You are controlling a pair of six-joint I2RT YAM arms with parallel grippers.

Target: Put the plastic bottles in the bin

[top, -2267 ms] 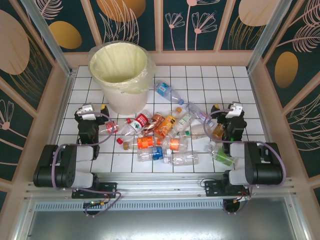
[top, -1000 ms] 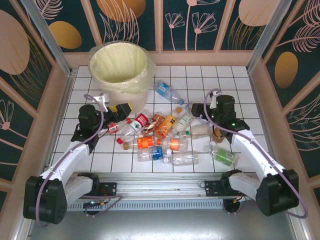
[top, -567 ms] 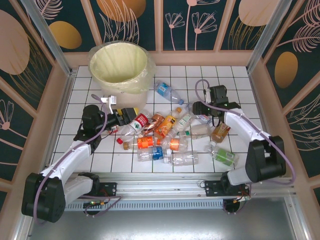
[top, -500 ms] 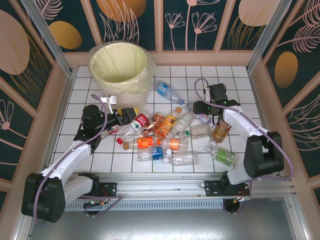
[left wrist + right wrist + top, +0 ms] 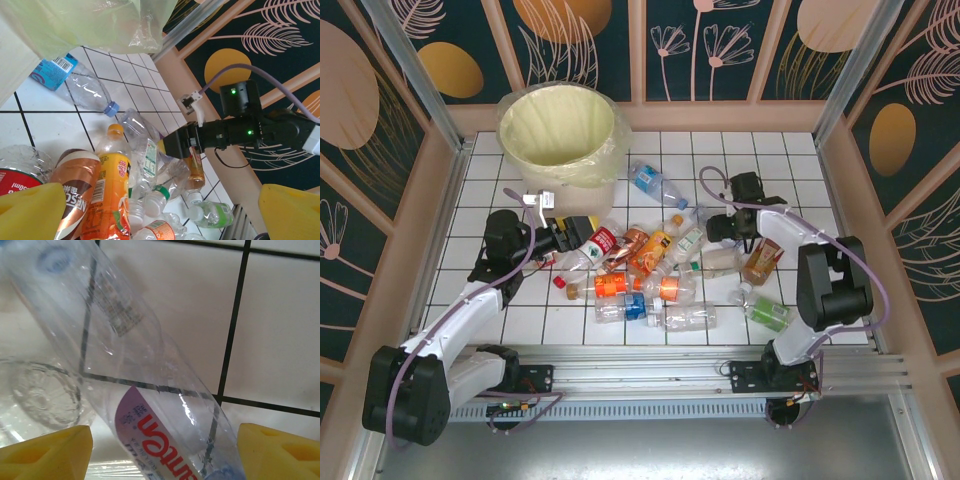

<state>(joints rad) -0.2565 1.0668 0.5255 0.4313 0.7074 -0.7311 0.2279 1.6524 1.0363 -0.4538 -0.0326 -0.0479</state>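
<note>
Right gripper (image 5: 162, 452) straddles a clear bottle (image 5: 125, 340), jaws apart.
Long axis upper-left to lower-right; left gripper (image 5: 161, 210) wide, empty; about fifteen plastic bottles (image 5: 655, 265), one bin (image 5: 560, 200).

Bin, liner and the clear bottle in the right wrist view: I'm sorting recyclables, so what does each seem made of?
Bin: looks like rigid plastic, cream and fairly matte, with a smooth moulded wall.
Liner: thin translucent pale-yellow film, probably plastic, wrinkled over the rim.
Clear bottle: thin glossy plastic, it seems; the tile lines show through it.
</note>
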